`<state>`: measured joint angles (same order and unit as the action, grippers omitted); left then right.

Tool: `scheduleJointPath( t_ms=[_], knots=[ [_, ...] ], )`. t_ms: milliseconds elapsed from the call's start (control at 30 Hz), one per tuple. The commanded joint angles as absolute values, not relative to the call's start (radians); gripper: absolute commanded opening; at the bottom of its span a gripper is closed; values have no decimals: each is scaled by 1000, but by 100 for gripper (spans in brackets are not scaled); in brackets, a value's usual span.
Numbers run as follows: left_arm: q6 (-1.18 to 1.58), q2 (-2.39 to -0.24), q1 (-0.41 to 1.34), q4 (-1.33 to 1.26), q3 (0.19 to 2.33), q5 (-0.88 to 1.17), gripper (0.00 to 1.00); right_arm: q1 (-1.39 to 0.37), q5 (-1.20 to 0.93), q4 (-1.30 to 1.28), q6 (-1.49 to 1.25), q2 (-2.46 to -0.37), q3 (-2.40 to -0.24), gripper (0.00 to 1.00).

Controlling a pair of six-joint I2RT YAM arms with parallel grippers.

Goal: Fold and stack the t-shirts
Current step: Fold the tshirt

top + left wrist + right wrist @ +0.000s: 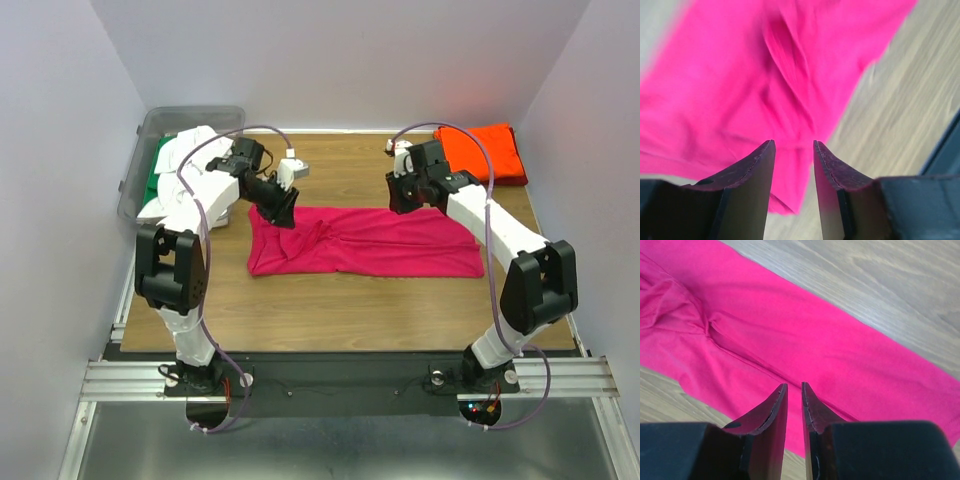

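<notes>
Top external, magenta t-shirt rumpled, orange t-shirt perhaps folded

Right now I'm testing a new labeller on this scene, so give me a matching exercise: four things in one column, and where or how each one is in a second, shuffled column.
Things:
1. pink t-shirt
2. orange t-shirt
3. bin
4. left gripper

Place or state:
a. at the far left, with white and green cloth inside
b. open, poised above cloth
c. folded at the far right corner
d. spread across the middle of the table

Pairs: 1-d, 2-c, 3-a, 4-b.
</notes>
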<state>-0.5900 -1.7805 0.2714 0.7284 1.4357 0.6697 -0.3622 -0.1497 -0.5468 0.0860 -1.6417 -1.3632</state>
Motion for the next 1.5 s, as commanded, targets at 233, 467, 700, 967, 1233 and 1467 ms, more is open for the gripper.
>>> scheduleJointPath(
  t_ms=[233, 467, 700, 967, 1233, 1467],
  knots=[
    [-359, -1979, 316, 495, 1660, 601, 38, -310, -198, -566, 71, -1583, -1341, 23],
    [-325, -2057, 371, 462, 1710, 502, 36, -290, -199, -571, 71, -1577, -1332, 23],
    [-314, -2112, 396, 475, 1736, 453, 34, -273, -202, -574, 75, -1565, -1330, 23],
    [-376, -2115, 439, 574, 1758, 549, 31, -261, -192, -577, 90, -1554, -1335, 22],
    [-429, -2048, 491, 629, 1697, 615, 25, -252, -192, -578, 97, -1545, -1338, 22],
    [-439, -2043, 518, 618, 1623, 589, 25, -245, -189, -583, 106, -1543, -1333, 22]
  ],
)
